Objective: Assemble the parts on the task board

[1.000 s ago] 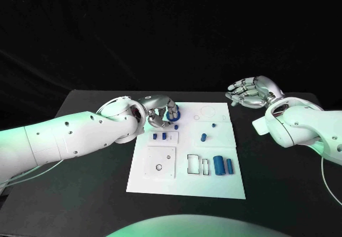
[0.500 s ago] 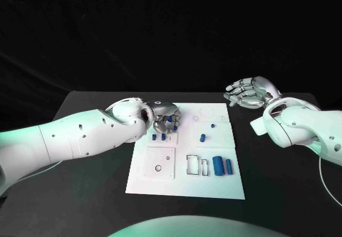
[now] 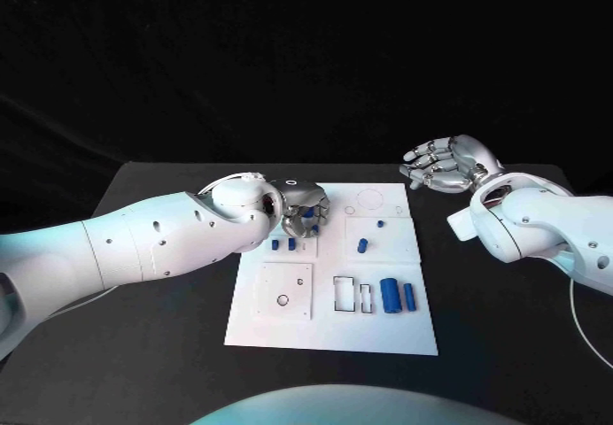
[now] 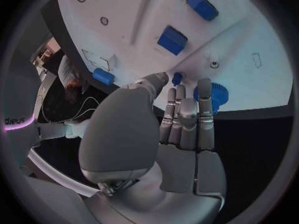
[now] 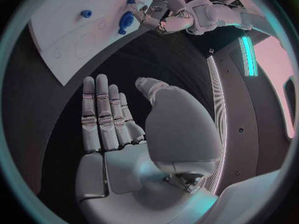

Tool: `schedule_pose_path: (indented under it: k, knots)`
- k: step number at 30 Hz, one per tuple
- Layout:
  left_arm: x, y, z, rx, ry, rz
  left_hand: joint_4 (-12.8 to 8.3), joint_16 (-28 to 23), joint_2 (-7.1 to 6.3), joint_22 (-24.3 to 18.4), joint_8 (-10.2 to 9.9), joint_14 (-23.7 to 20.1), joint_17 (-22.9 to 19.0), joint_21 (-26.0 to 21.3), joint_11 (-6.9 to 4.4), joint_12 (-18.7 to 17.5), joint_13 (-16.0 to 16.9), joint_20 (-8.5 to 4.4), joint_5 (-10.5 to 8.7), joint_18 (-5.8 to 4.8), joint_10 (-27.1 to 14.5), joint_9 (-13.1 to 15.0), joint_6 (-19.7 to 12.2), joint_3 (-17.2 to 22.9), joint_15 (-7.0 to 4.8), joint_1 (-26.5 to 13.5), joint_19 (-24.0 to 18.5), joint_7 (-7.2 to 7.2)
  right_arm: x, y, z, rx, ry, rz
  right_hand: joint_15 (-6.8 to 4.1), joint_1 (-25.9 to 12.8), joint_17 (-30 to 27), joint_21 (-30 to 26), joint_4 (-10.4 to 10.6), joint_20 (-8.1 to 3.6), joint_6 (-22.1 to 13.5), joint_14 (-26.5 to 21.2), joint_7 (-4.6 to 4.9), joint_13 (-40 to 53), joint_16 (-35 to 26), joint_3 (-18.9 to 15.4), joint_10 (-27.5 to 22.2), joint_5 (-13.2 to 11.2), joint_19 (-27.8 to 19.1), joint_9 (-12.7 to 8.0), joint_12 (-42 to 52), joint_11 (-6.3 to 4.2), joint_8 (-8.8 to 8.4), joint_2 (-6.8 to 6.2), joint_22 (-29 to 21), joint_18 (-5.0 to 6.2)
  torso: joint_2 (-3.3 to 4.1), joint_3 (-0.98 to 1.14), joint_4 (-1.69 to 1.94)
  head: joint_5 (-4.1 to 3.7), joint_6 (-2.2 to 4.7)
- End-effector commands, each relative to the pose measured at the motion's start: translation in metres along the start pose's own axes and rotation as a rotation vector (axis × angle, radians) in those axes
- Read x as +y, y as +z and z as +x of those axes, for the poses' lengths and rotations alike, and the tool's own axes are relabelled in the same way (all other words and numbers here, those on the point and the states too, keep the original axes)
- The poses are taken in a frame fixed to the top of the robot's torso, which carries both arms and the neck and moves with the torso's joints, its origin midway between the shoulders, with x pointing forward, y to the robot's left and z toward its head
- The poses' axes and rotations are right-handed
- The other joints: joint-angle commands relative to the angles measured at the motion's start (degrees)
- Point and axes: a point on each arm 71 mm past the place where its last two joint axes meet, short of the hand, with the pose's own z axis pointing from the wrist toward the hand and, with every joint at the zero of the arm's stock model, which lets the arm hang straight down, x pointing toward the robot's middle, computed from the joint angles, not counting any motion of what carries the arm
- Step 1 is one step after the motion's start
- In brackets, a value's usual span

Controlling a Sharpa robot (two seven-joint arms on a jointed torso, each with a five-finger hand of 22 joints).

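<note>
Across the middle of the black table (image 3: 153, 345) lies the task board (image 3: 335, 332), a white plate running from near to far, printed with outlines and recesses that look meant to seat the parts. Over its far-left corner the left hand (image 3: 301, 215) reaches down, fingers cupped above the board at a blue toothed gear (image 4: 212, 96), near the board's edge; whether it is actually gripped I cannot tell. My guess is that the hand is working this piece toward its seat. Well off the board's far-right corner the right hand (image 3: 443, 165) hangs lifted, fingers apart and holding nothing, probably kept clear. Smaller blue parts lie scattered on the board: two cylinders on their sides at near right, and a short peg (image 3: 363, 246) mid-board.
</note>
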Motion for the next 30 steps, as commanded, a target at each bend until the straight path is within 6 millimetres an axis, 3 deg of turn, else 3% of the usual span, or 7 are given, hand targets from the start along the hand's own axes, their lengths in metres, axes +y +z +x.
schedule_pose_path:
  k: [1,30]
  knots:
    - [-0.001,0.002,-0.001,0.010,0.015,-0.006,-0.6,0.7,0.30,0.3,-0.4,0.7,0.7,0.4,-0.13,0.4,0.0,0.15,-0.08,0.87,0.5,-0.1,0.6,0.2,0.04,-0.3,0.6,0.04,0.001,0.000,0.002,0.012,-0.007,-0.013,0.29,0.5,-0.1,-0.2,-0.4,0.48,-0.5,-0.3,1.30,0.0,-0.3,-0.1,-0.1,0.4,0.0,-0.1,-0.2,0.12,0.31,0.02,0.0,0.64,-0.04,0.02,0.05,-0.12,-0.11]
    - [0.000,0.012,0.001,0.068,0.010,-0.037,-1.6,2.4,1.61,1.8,-0.7,2.0,2.3,1.9,-0.26,1.2,-0.3,0.22,-0.24,0.79,0.4,-0.3,2.2,1.2,0.02,-0.4,1.5,0.02,0.003,0.001,0.004,0.019,-0.006,-0.016,0.28,0.4,-0.1,-0.2,-0.3,0.48,-0.4,-0.2,1.29,-0.2,-0.3,-0.1,0.0,0.5,0.0,-0.2,-0.2,0.11,0.44,0.06,-0.1,0.65,-0.06,-0.04,0.09,-0.12,-0.49]
